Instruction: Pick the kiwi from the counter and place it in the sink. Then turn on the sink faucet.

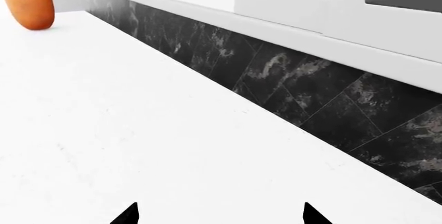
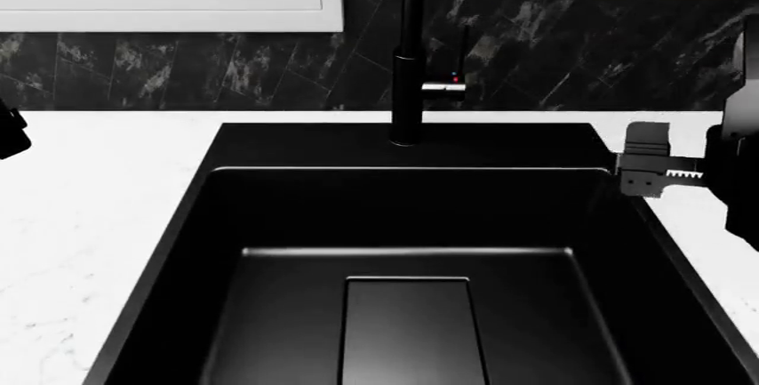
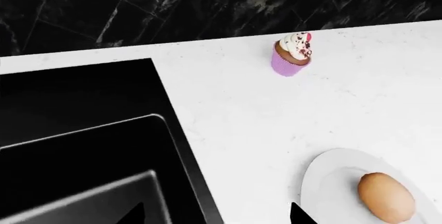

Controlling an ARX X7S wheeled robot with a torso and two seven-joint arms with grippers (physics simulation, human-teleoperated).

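Right wrist view: kiwi (image 3: 385,197) lying on a white plate (image 3: 332,182) on the counter (image 3: 290,115), just beside the right gripper (image 3: 216,214), fingers apart and empty; sink (image 3: 76,146) opposite.

Black sink, white counter, a few warm spots of colour

I see a matte black sink (image 2: 178,252) in a white, faintly grey-veined counter (image 3: 235,115), black white-marbled wall tiles (image 1: 332,94), a tan-orange kiwi (image 3: 385,196) on a white plate (image 3: 332,182), a pink-wrapped, white-frosted cupcake (image 3: 293,54), a terracotta pot (image 1: 30,10) and a black faucet (image 2: 408,56) with a red dot
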